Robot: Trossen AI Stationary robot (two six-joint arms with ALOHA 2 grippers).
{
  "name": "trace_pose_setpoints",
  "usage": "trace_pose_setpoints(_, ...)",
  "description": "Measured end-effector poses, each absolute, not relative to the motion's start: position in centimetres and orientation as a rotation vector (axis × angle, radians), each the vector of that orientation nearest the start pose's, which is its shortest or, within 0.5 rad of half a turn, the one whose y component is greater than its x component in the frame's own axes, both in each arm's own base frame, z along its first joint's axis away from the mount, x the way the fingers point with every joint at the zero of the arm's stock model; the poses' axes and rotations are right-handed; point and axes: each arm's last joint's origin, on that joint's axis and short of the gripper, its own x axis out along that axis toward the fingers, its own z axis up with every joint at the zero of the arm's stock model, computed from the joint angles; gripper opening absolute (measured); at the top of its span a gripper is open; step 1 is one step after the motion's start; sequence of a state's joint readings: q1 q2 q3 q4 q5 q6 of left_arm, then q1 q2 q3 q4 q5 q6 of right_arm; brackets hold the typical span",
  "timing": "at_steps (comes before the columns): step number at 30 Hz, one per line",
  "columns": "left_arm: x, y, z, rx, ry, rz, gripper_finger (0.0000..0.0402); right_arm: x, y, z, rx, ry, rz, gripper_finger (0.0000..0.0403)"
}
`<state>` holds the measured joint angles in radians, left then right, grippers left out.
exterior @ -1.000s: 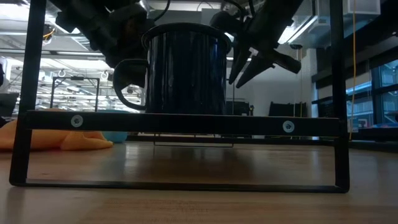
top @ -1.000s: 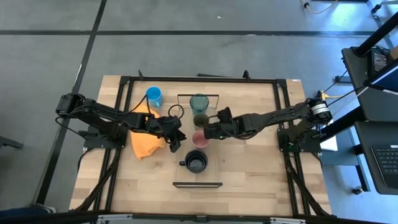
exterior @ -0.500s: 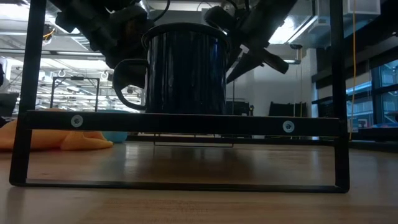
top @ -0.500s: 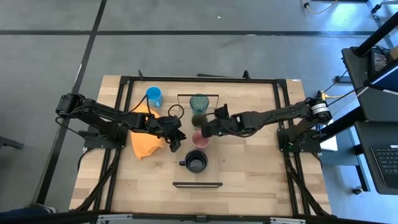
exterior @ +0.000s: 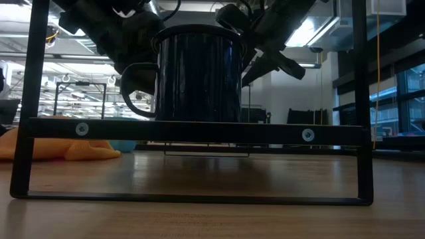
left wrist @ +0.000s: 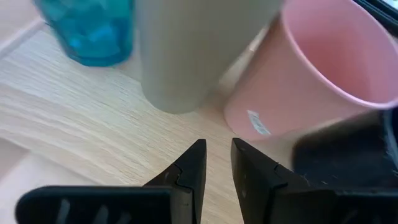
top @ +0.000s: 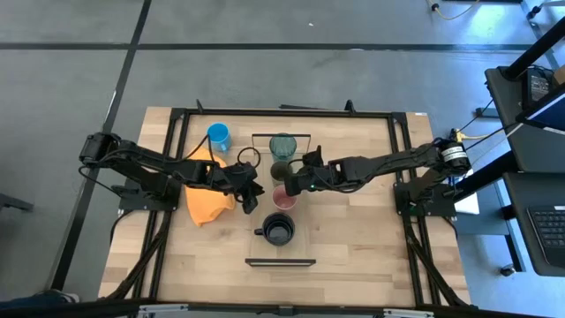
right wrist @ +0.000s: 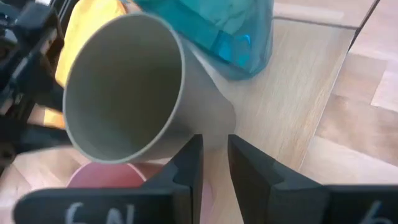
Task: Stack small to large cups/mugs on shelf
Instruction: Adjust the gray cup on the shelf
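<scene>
- The shelf [top: 305, 216] is a narrow plank running down the middle of the bench [top: 362, 256], with black frames at both ends.
- Four cups stand in a row on it: teal tumbler [top: 282, 145], green cup [top: 283, 170], pink cup [top: 282, 197], black mug [top: 278, 230].
- The blue mug [top: 218, 136] stands off the shelf, near the orange cloth [top: 207, 202].
- The left hand [top: 251, 198] hovers just beside the pink cup, its fingers [left wrist: 189, 171] nearly together and holding nothing.
- The right hand [top: 294, 184] sits between the green and pink cups, fingers [right wrist: 189, 163] close together, empty.
</scene>
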<state>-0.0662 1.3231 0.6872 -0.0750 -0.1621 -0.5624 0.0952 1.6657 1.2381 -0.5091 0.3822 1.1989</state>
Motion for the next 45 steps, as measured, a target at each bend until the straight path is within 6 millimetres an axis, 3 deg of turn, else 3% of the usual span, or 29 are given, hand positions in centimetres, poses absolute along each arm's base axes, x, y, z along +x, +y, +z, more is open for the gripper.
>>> trace_pose_setpoints(14,26.0,2.0,20.0,-0.429,0.622,0.445,0.0069,34.8,2.0,24.2,0.903,0.659,-0.737,0.0076)
trace_pose_setpoints(45,26.2,2.1,20.1,-0.412,0.605,0.428,0.0069,35.2,1.2,24.4,0.87,0.674,-0.667,0.0076)
